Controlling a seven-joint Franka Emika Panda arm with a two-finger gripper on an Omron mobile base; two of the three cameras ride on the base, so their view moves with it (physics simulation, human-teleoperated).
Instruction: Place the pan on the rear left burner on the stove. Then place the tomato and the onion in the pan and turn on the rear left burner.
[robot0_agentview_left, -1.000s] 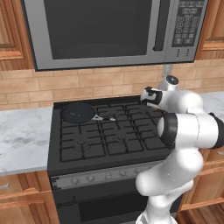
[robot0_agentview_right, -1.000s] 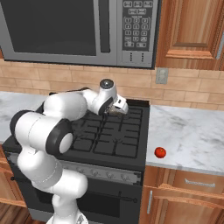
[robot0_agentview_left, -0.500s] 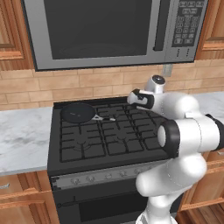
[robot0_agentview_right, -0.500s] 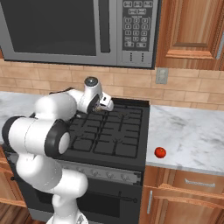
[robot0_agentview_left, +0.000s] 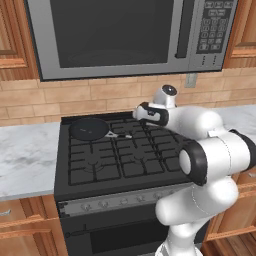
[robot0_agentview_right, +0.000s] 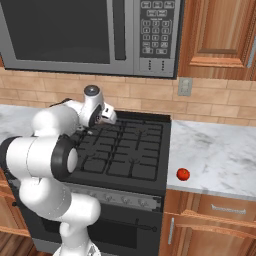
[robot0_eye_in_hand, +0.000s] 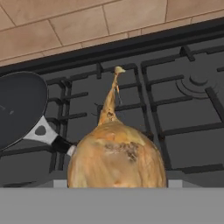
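The right base view shows the tomato (robot0_agentview_right: 183, 174) lying on the marble surface (robot0_agentview_right: 220, 155) at lower right, close beside the stove (robot0_agentview_right: 125, 150), while the left base view shows the pan (robot0_agentview_left: 89, 128) on the rear left burner at upper left, handle pointing right. In the hand view the onion (robot0_eye_in_hand: 116, 157) sits low at centre, right at the fingers, which grip it. Its long axis runs up the frame, the pointed tip aiming at the back wall.

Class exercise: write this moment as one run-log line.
pan: on rear left burner | onion: in gripper, over stove | tomato: on counter right of stove | burner: knob not yet turned
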